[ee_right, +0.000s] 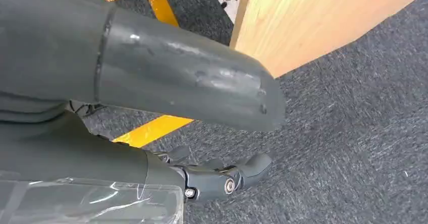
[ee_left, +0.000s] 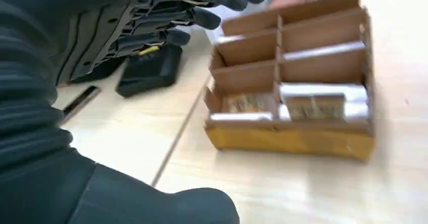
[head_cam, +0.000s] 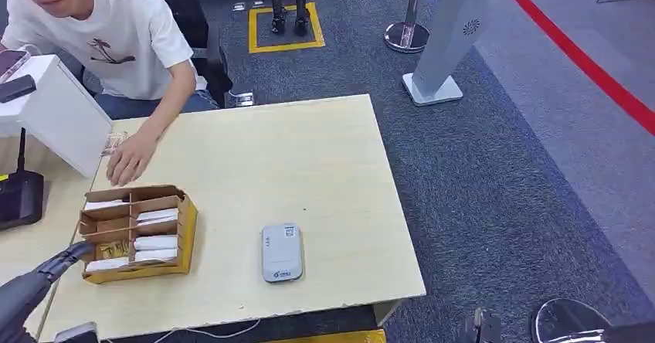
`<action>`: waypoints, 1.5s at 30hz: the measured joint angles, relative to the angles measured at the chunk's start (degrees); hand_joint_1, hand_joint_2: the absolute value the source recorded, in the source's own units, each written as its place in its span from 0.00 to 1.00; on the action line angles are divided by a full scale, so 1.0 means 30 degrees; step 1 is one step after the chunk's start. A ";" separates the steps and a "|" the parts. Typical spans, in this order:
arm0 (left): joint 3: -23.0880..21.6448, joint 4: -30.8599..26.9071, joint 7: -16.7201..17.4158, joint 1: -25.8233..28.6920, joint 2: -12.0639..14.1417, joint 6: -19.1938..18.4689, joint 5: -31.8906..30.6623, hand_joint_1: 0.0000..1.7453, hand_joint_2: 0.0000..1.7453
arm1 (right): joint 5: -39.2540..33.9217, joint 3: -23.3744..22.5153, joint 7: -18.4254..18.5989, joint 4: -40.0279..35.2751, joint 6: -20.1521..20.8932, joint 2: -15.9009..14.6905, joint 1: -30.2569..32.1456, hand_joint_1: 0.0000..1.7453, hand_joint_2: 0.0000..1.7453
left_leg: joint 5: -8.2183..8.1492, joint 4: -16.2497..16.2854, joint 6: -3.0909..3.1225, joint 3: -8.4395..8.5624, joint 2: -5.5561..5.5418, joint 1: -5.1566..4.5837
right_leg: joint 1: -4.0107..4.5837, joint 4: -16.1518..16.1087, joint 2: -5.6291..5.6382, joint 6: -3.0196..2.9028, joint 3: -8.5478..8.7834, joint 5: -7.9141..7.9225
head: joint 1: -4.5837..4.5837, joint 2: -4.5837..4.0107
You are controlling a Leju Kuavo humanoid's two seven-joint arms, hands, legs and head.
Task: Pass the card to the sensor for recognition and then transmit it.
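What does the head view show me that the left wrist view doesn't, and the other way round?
Head view alone: the grey sensor lying flat on the table, apart from the cardboard box, and a person's hand resting beyond the box. Left wrist view alone: the left robot hand's fingers spread, holding nothing, and a gold-patterned card up close. Both: the box, its white cards and the left robot hand.

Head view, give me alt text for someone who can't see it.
The robot's left hand reaches toward a cardboard divider box of white cards on a light wooden table, with a grey card sensor nearby. A seated person's hand rests beyond the box.
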 joint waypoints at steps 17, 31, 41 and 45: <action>1.1930 0.2684 -0.2347 0.8449 -0.5932 -0.9317 -0.3623 0.00 1.00 | 0.0539 -0.0131 0.0080 0.0000 -0.0015 0.0000 0.0012 0.00 0.00 | -0.0011 0.0004 -0.0008 0.0003 0.0025 -0.0016 | -0.0014 -0.0007 0.0029 0.0002 0.0002 0.0000 | 0.0029 0.0000; 2.0091 0.4926 -0.3665 1.0354 -1.1116 -1.3502 -0.5093 0.00 1.00 | 0.0845 -0.0262 0.0248 0.0000 0.0000 0.0000 0.0022 0.00 0.00 | -0.0009 0.0003 -0.0008 0.0003 0.0001 0.0006 | 0.0007 -0.0003 0.0013 0.0001 0.0017 0.0000 | 0.0007 0.0000; 2.0646 0.5160 -0.3643 1.0187 -1.1480 -1.4253 -0.4546 0.00 1.00 | 0.0947 -0.0270 0.0248 0.0000 0.0000 0.0000 -0.0002 0.00 0.00 | -0.0009 0.0003 -0.0008 0.0004 0.0000 0.0006 | 0.0007 -0.0002 0.0012 0.0001 0.0018 0.0000 | 0.0007 0.0000; 2.0879 0.5160 -0.3374 1.0293 -1.1349 -1.4442 -0.3986 0.00 1.00 | 0.0991 -0.0270 0.0269 0.0000 -0.0007 0.0000 -0.0007 0.00 0.00 | -0.0009 0.0002 -0.0009 0.0003 0.0000 0.0006 | 0.0007 0.0000 0.0010 0.0001 0.0021 0.0000 | 0.0000 0.0000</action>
